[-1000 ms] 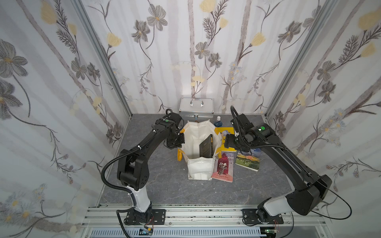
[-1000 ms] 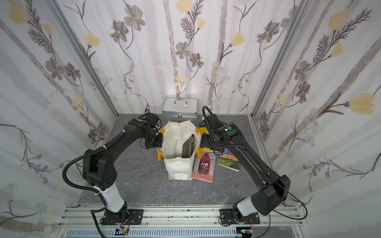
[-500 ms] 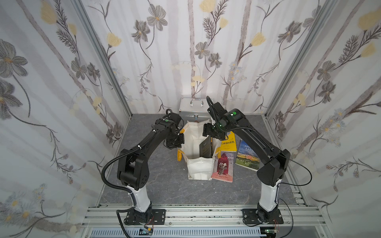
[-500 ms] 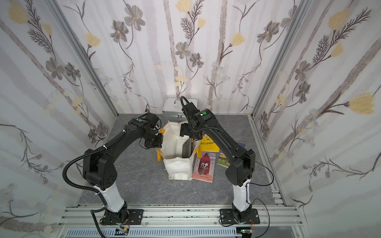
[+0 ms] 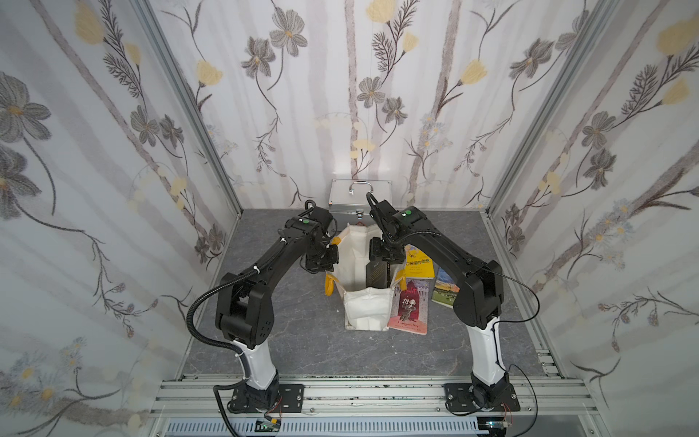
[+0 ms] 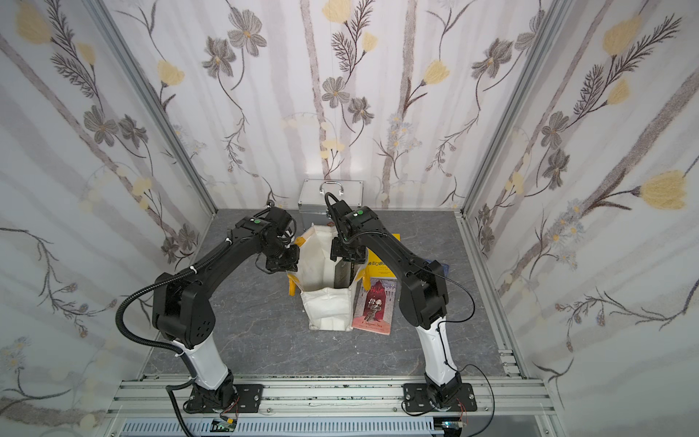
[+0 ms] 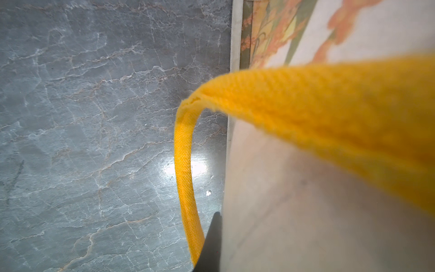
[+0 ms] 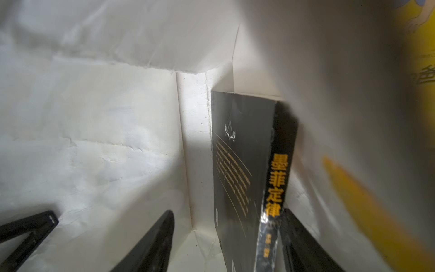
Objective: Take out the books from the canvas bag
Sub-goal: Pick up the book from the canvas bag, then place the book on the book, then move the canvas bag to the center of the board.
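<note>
The cream canvas bag [image 5: 367,310] [image 6: 329,310] stands open mid-table. My left gripper [image 5: 326,257] is shut on its left rim by a yellow handle [image 7: 186,164]; one dark finger [image 7: 211,240] presses the fabric. My right gripper [image 5: 386,253] [image 8: 228,212] reaches inside the bag, open, its jaws straddling the upright black book [image 8: 240,164] [image 5: 376,270], with a gap on the cover side. Right of the bag on the table lie a yellow book [image 5: 418,263], a pink-red book [image 5: 410,306] and a blue book [image 5: 444,287].
A silver metal case [image 5: 361,193] stands against the back wall just behind the bag, with a small bottle [image 5: 359,216] in front of it. Flowered walls close in the grey marble table [image 5: 295,333] on three sides.
My right arm swung left from over the laid-out books and dipped into the bag; its jaws have narrowed around the black book. The left arm has not moved.
</note>
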Robot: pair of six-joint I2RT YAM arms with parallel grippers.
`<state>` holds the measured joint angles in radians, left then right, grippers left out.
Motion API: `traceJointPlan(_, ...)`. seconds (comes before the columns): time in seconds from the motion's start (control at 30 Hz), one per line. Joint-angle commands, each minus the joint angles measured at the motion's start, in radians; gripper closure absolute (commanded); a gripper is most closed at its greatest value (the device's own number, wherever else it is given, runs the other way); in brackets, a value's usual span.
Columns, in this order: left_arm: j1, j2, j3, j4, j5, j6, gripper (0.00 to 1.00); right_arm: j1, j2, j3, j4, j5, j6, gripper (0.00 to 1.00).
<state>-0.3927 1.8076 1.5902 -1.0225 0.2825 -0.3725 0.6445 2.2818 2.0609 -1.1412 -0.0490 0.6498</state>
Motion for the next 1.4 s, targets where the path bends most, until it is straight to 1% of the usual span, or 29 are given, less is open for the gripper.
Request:
traceJointPlan(0.0,0.002,-0.001,-0.007,-0.002,0.003,-0.005,1.0,0.005,0.019,-0.004,0.054,-0.061,0.004,0.55)
traceJointPlan(0.07,0.001,-0.002,-0.01,0.001,0.006,-0.007,1.0,0.007,0.013,-0.004,0.068,-0.06,0.011,0.75)
traceJointPlan(0.1,0.003,-0.003,-0.01,0.002,0.006,-0.009,1.0,0.009,0.008,-0.004,0.077,-0.06,0.013,0.8)
traceJointPlan(0.13,0.003,-0.004,-0.012,0.004,0.006,-0.011,1.0,0.009,0.001,-0.005,0.082,-0.059,0.011,0.82)
traceJointPlan(0.2,0.003,-0.004,-0.012,0.006,0.006,-0.014,1.0,0.009,-0.007,-0.007,0.075,-0.055,0.01,0.81)
traceJointPlan(0.23,0.003,-0.004,-0.012,0.01,0.009,-0.016,1.0,0.01,-0.007,-0.012,0.071,-0.058,0.004,0.77)
traceJointPlan(0.33,0.003,-0.004,-0.016,0.022,0.016,-0.028,1.0,0.012,0.003,-0.05,0.079,-0.09,-0.016,0.56)
traceJointPlan(0.37,0.003,-0.002,-0.019,0.028,0.022,-0.032,1.0,0.014,0.015,-0.061,0.079,-0.096,-0.02,0.52)
traceJointPlan(0.4,0.003,0.0,-0.019,0.031,0.025,-0.035,1.0,0.016,0.025,-0.066,0.082,-0.094,-0.024,0.52)
traceJointPlan(0.43,0.003,0.001,-0.021,0.035,0.028,-0.04,1.0,0.022,0.036,-0.074,0.089,-0.091,-0.027,0.54)
traceJointPlan(0.57,0.004,0.004,-0.021,0.035,0.032,-0.039,1.0,0.028,0.04,-0.068,0.133,-0.111,-0.016,0.84)
traceJointPlan(0.63,0.005,0.0,-0.021,0.032,0.028,-0.035,1.0,0.029,0.005,-0.068,0.16,-0.104,-0.003,0.94)
traceJointPlan(0.67,0.006,-0.002,-0.021,0.029,0.027,-0.035,1.0,0.029,-0.02,-0.068,0.169,-0.093,0.003,0.96)
traceJointPlan(0.73,0.008,-0.005,-0.025,0.03,0.023,-0.035,1.0,0.027,-0.071,-0.067,0.178,-0.071,0.003,0.98)
traceJointPlan(0.87,0.011,-0.015,-0.023,0.015,-0.008,-0.036,1.0,0.015,-0.189,-0.069,0.176,-0.017,0.005,0.99)
traceJointPlan(1.03,0.019,-0.019,-0.021,-0.001,-0.036,-0.035,1.0,-0.029,-0.325,-0.071,0.185,0.019,0.005,0.99)
traceJointPlan(1.27,0.045,-0.03,-0.019,-0.028,-0.082,-0.026,1.0,-0.166,-0.498,-0.076,0.195,0.092,0.016,0.99)
traceJointPlan(1.37,0.071,-0.039,-0.013,-0.048,-0.121,-0.025,1.0,-0.23,-0.545,-0.099,0.191,0.121,-0.012,0.99)
